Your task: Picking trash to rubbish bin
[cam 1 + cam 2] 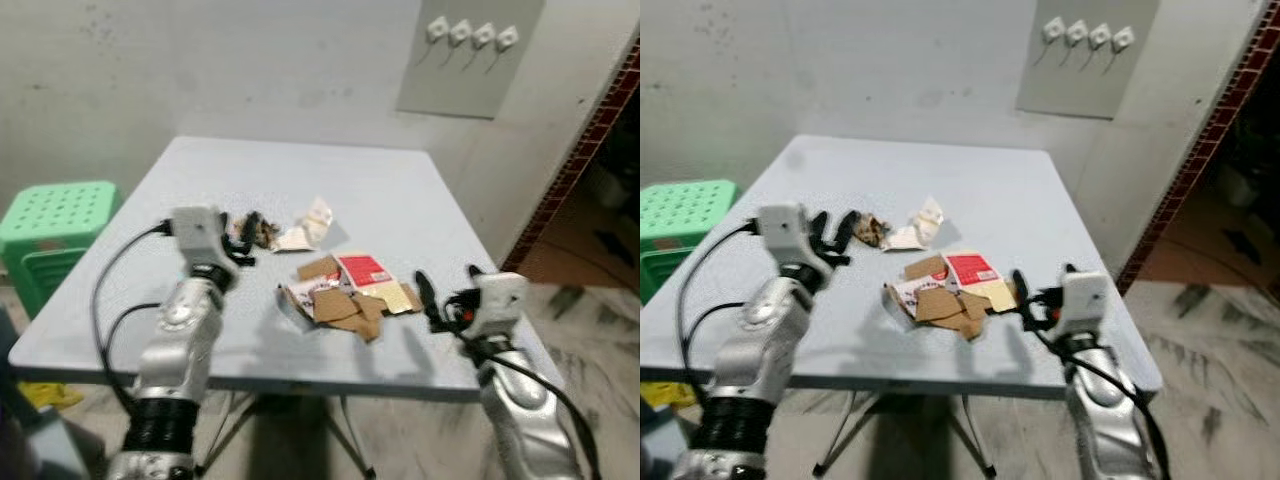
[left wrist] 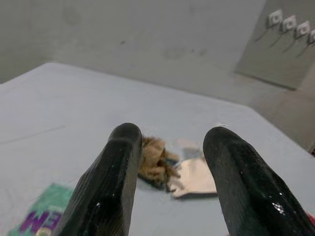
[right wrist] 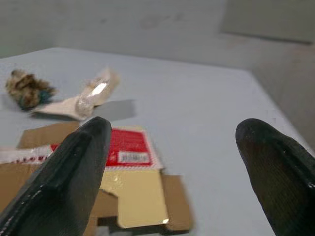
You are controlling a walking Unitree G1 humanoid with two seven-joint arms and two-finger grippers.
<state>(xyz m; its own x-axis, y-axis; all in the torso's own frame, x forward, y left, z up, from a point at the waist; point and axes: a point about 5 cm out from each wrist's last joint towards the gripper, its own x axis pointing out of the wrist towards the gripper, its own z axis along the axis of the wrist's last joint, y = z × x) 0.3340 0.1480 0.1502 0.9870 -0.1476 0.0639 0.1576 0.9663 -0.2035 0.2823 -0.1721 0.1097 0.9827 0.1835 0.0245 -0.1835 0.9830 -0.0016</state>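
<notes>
torn box [image 1: 348, 291] mid-table [image 1: 400, 190], wrapper [image 1: 308, 226] behind, stool [image 1: 55, 225] left

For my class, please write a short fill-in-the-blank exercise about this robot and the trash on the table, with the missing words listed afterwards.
1. The flattened cardboard box lies on a grey ____.
2. Beside the table on the robot's left stands a ____ plastic stool.
3. The left gripper reaches toward the brown clump with its jaws ____.
4. On the wall panel hang ____ white fittings.

Missing words: table; green; open; four
</notes>
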